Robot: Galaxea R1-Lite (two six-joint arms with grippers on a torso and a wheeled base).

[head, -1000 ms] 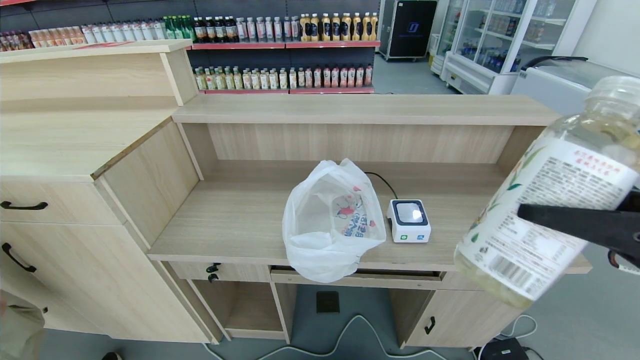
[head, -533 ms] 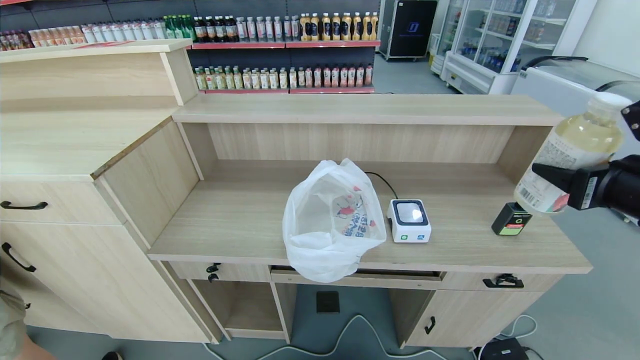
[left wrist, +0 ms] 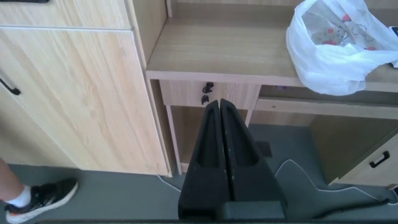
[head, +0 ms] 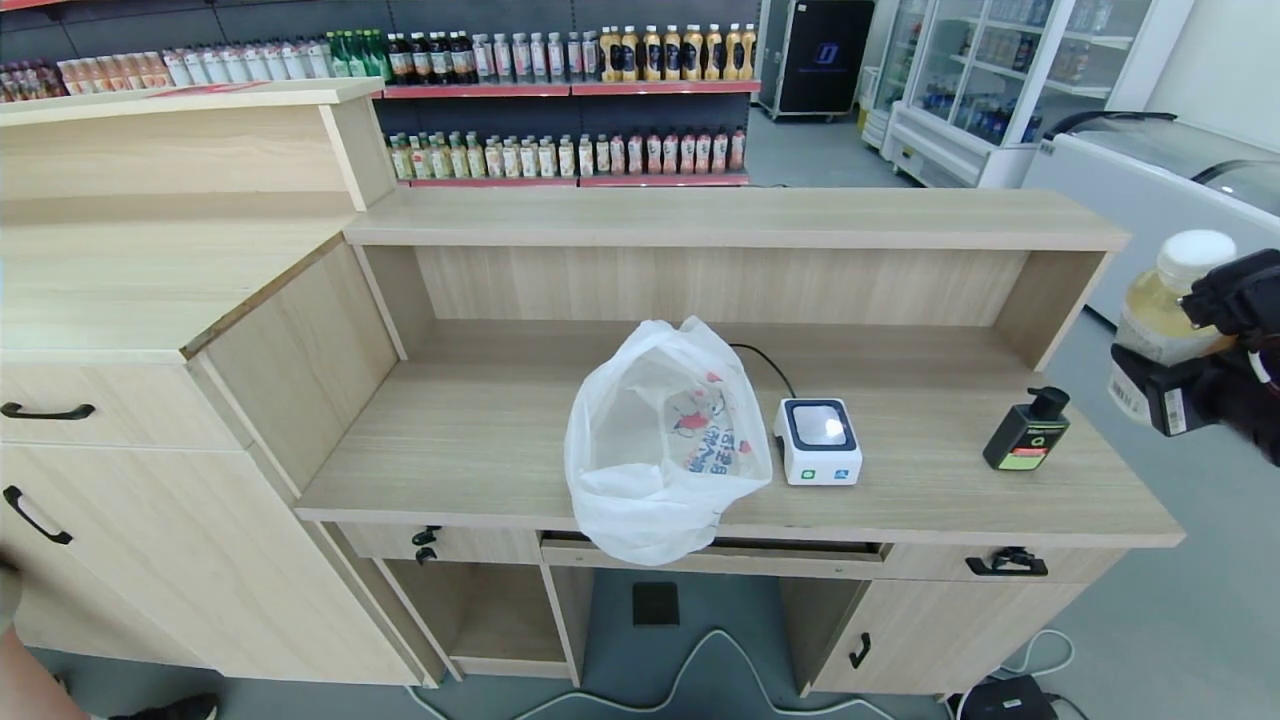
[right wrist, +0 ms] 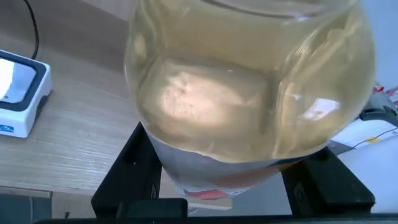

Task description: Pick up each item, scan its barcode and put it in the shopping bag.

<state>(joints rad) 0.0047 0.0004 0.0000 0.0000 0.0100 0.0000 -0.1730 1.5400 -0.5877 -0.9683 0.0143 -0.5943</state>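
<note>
My right gripper point(head: 1170, 385) is shut on a clear bottle point(head: 1160, 305) of pale yellow drink with a white cap, held upright in the air just off the counter's right end. The same bottle point(right wrist: 249, 93) bulges between the black fingers point(right wrist: 134, 168) in the right wrist view. A white plastic shopping bag point(head: 662, 440) stands open at the middle of the counter point(head: 480, 440), and the white barcode scanner point(head: 818, 440) sits just right of it. The scanner point(right wrist: 18, 93) also shows left of the bottle. My left gripper point(left wrist: 221, 140) hangs shut and empty, low in front of the counter's left end.
A black pump bottle point(head: 1026, 435) stands near the counter's right end. A raised ledge point(head: 740, 215) runs along the back, and a taller cabinet point(head: 150, 300) closes off the left. The scanner's cable point(head: 765, 365) trails behind the bag. A person's shoe point(left wrist: 37, 199) is on the floor at left.
The right gripper has carried the bottle away from the camera, down and to the right, turning it from tilted to upright. The black pump bottle on the counter is uncovered now.
</note>
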